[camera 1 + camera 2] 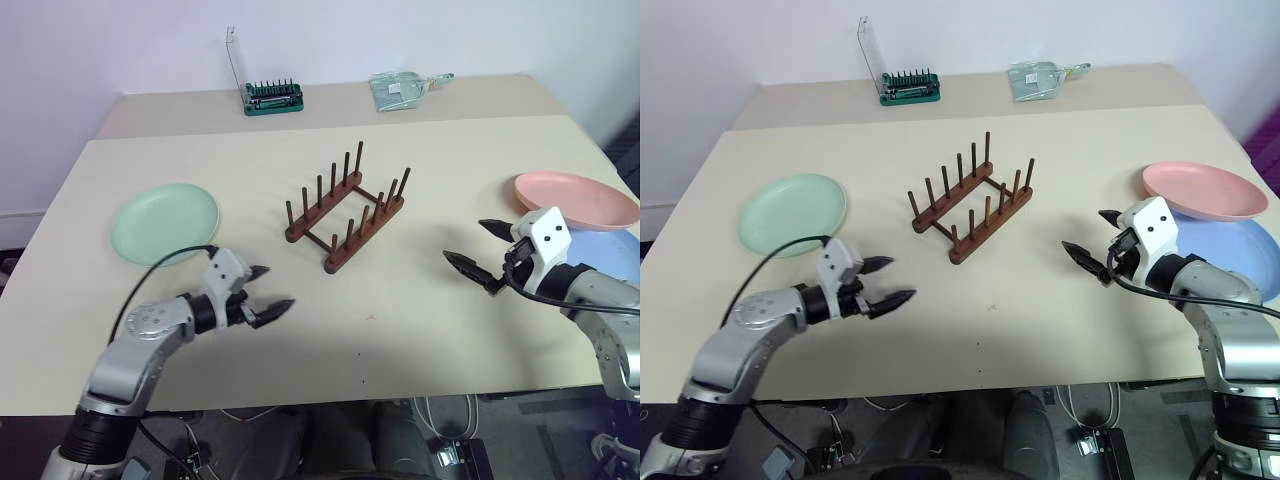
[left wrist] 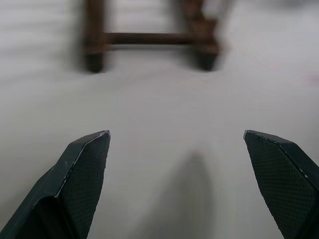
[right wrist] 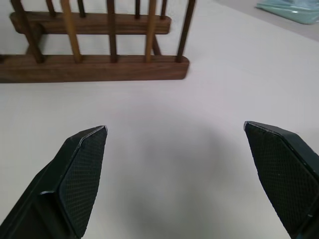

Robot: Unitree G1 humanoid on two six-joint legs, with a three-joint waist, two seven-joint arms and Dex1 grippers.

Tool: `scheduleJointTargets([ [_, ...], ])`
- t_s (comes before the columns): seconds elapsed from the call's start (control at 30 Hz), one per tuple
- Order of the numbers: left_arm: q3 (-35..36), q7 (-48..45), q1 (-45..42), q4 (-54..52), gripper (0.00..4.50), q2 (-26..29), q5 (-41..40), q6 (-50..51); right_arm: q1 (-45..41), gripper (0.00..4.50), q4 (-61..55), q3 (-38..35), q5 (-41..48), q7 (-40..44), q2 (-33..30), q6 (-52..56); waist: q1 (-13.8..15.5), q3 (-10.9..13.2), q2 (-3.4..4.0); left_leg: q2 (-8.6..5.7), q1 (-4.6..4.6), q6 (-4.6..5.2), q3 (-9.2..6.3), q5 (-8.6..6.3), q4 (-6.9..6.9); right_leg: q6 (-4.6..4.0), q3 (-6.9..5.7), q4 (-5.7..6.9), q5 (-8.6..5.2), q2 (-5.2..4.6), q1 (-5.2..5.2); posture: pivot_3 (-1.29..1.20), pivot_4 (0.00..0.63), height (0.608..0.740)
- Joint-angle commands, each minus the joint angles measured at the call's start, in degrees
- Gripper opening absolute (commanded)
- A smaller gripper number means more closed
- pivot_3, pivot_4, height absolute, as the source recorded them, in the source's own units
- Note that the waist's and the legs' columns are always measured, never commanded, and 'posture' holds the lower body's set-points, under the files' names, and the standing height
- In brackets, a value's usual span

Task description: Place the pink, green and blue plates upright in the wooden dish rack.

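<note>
Three plates flat on table, green plate (image 1: 165, 222), pink plate (image 1: 575, 198), blue plate (image 1: 610, 252), one empty rack (image 1: 346, 208), left gripper (image 1: 266, 293) and right gripper (image 1: 478, 249) wide open, empty.

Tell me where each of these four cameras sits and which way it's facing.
Left and right eye views: on the head, looking forward and down at the table; both arms show.
Left wrist view: along the open left gripper toward one end of the wooden dish rack.
Right wrist view: along the open right gripper toward the rack's side.
Shared: all four show the rack.

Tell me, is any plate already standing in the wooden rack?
No, the wooden rack holds nothing between its pegs; the green plate lies flat on the table.
</note>
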Motion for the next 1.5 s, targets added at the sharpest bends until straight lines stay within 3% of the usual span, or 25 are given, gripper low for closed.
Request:
scheduleJointTargets([
  [0.03,-5.5,2.7,-1.6,-0.3,4.41,-2.5,4.5,-2.0,-0.1,4.5,-4.6,1.0,0.6,-1.6,1.2,0.5,0.0,0.0,0.01,0.0,0.0,0.0,0.0,0.0,0.0,0.0,0.0,0.0,0.01,0.0,0.01,0.0,0.15,0.74],
  [0.2,-14.0,14.5,-7.5,8.3,4.41,-13.9,15.0,-3.3,-0.4,4.5,-8.2,2.5,2.3,-2.0,2.2,3.2,1.4,0.0,-0.03,0.0,0.02,0.01,0.06,0.01,0.05,0.05,0.0,-0.12,0.17,0.0,0.08,0.0,0.15,0.74],
  [0.37,-13.2,20.3,-11.2,15.7,4.41,-20.9,17.2,-2.7,1.3,4.5,-12.7,2.6,5.7,-0.7,0.6,8.5,1.9,0.0,-0.04,0.0,0.02,0.01,0.06,0.01,0.07,0.08,0.02,-0.19,0.21,0.02,0.12,0.0,0.15,0.74],
  [0.47,-13.4,19.9,-12.7,17.6,3.52,-22.5,17.0,-4.3,5.9,4.5,-17.3,2.6,8.4,3.3,-3.0,11.5,2.1,-0.1,-0.01,0.0,0.02,0.01,0.06,0.01,0.08,0.1,0.01,-0.19,0.22,0.03,0.12,0.0,0.15,0.74],
  [0.63,-13.6,19.0,-14.1,19.7,0.99,-22.7,17.8,-6.2,7.8,4.5,-18.4,2.2,8.7,3.2,-4.2,12.1,2.8,-0.1,-0.03,0.02,0.04,0.01,0.13,0.01,0.11,0.15,0.04,-0.19,0.25,0.04,0.12,0.0,0.15,0.74],
  [0.67,-13.4,18.7,-14.4,20.0,0.73,-22.6,17.8,-6.5,7.7,4.5,-18.5,2.3,8.6,2.8,-4.1,12.2,2.8,-0.1,-0.04,0.02,0.04,0.01,0.13,0.01,0.12,0.16,0.05,-0.19,0.27,0.04,0.14,0.0,0.15,0.74],
  [0.8,-15.3,12.9,-16.3,22.1,0.76,-21.0,17.4,-10.6,10.1,4.5,-18.7,2.3,7.2,3.5,-6.0,12.1,3.0,-0.1,-0.04,0.02,0.04,0.01,0.12,0.01,0.13,0.16,0.04,-0.2,0.28,0.05,0.14,0.0,0.15,0.74],
  [1.03,-19.1,-6.5,-25.2,29.8,0.76,-20.2,14.5,-20.8,17.1,4.5,-20.2,0.4,5.9,4.3,-7.1,10.1,3.1,0.0,-0.09,-0.02,-0.03,0.07,0.12,-0.02,0.13,0.17,0.02,-0.3,0.28,0.02,0.14,0.0,0.15,0.74],
  [1.3,-18.5,-14.4,-37.3,51.3,0.76,-23.2,17.3,-31.0,21.8,4.5,-23.2,-2.2,5.0,1.2,-4.9,9.1,2.8,0.0,-0.16,0.07,-0.01,0.06,0.13,-0.01,0.13,0.19,0.03,-0.29,0.29,0.13,0.12,0.0,0.15,0.74],
  [1.47,-17.7,-17.1,-39.9,57.2,0.76,-23.8,17.5,-34.0,24.0,4.5,-24.5,-3.0,4.3,0.1,-3.9,8.7,2.7,0.0,-0.21,0.06,-0.04,0.08,0.13,-0.02,0.14,0.2,0.03,-0.36,0.29,0.12,0.13,0.0,0.15,0.74],
  [1.5,-17.4,-17.1,-40.1,58.0,1.26,-23.7,17.6,-33.9,24.2,4.5,-24.5,-3.1,4.1,0.0,-3.9,8.6,2.7,0.0,-0.21,0.06,-0.03,0.08,0.13,-0.02,0.14,0.2,0.03,-0.36,0.29,0.13,0.13,0.0,0.15,0.74],
])
